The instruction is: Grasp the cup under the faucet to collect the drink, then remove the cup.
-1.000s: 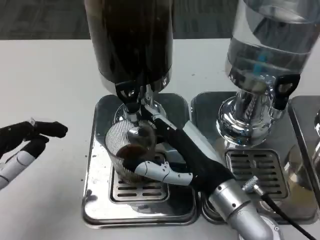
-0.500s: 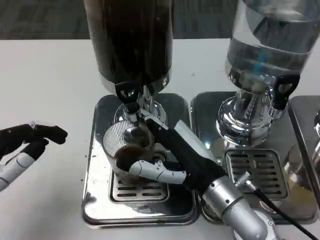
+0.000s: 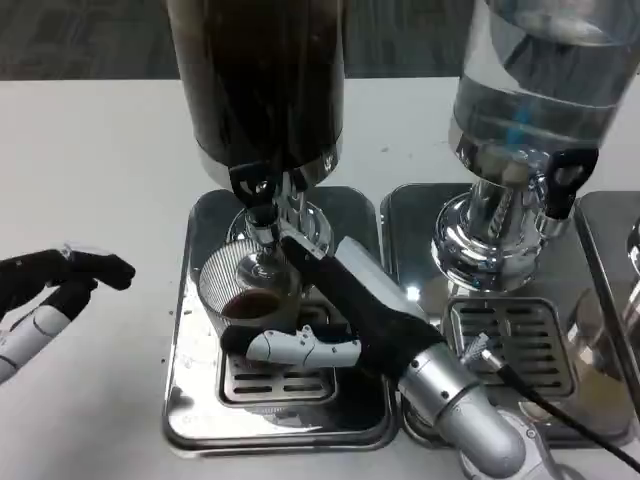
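A clear ribbed cup (image 3: 238,290) with dark drink in its bottom stands on the drip tray (image 3: 190,390) of the dark-liquid dispenser (image 3: 262,90), just below its faucet (image 3: 258,205). My right hand (image 3: 335,315) wraps the cup from the right, with fingers (image 3: 290,347) across its front and another finger behind it. My left hand (image 3: 45,290) hovers over the table at the far left, fingers half curled, holding nothing.
A second dispenser (image 3: 535,110) with clear liquid stands to the right on its own metal tray (image 3: 500,340). White table (image 3: 100,180) lies to the left and behind.
My right hand and the cup have shifted left and slightly back under the faucet. The left hand has stayed almost still.
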Action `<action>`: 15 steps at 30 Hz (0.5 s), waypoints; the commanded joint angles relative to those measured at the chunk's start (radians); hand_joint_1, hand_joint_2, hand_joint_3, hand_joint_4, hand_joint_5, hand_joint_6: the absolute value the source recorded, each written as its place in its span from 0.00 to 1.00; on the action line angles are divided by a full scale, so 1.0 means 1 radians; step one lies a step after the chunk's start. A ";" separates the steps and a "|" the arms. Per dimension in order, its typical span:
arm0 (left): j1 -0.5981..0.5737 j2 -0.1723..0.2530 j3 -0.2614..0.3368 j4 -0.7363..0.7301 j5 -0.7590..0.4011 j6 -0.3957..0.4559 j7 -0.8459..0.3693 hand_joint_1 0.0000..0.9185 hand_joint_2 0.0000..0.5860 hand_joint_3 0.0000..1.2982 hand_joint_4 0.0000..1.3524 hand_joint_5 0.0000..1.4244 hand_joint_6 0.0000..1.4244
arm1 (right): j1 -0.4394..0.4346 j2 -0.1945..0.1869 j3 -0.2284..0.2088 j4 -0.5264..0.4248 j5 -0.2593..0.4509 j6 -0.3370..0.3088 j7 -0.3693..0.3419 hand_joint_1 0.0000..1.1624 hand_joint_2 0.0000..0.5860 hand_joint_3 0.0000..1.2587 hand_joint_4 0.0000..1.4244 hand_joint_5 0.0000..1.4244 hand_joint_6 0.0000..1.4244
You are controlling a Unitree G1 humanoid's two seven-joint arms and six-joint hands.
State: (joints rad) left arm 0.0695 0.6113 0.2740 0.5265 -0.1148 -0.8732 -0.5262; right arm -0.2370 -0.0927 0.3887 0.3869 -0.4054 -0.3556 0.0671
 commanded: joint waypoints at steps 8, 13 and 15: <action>0.008 0.016 0.000 0.008 -0.012 -0.016 -0.008 0.00 0.30 0.41 0.36 0.25 0.29 | -0.008 -0.005 0.021 0.014 -0.038 0.012 -0.008 0.30 0.00 0.01 0.02 0.13 0.17; 0.006 0.017 -0.001 0.011 -0.012 -0.019 -0.008 0.00 0.31 0.42 0.36 0.25 0.29 | -0.001 -0.007 0.019 0.002 -0.045 0.010 -0.018 0.30 0.01 0.03 0.03 0.15 0.20; 0.004 0.017 -0.001 0.012 -0.012 -0.019 -0.008 0.00 0.31 0.42 0.36 0.25 0.29 | -0.001 -0.010 0.020 -0.001 -0.046 0.007 -0.015 0.29 0.01 0.04 0.04 0.15 0.21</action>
State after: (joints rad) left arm 0.0698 0.6115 0.2740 0.5308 -0.1184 -0.8784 -0.5262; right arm -0.2425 -0.0953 0.3968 0.3885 -0.4441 -0.3555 0.0425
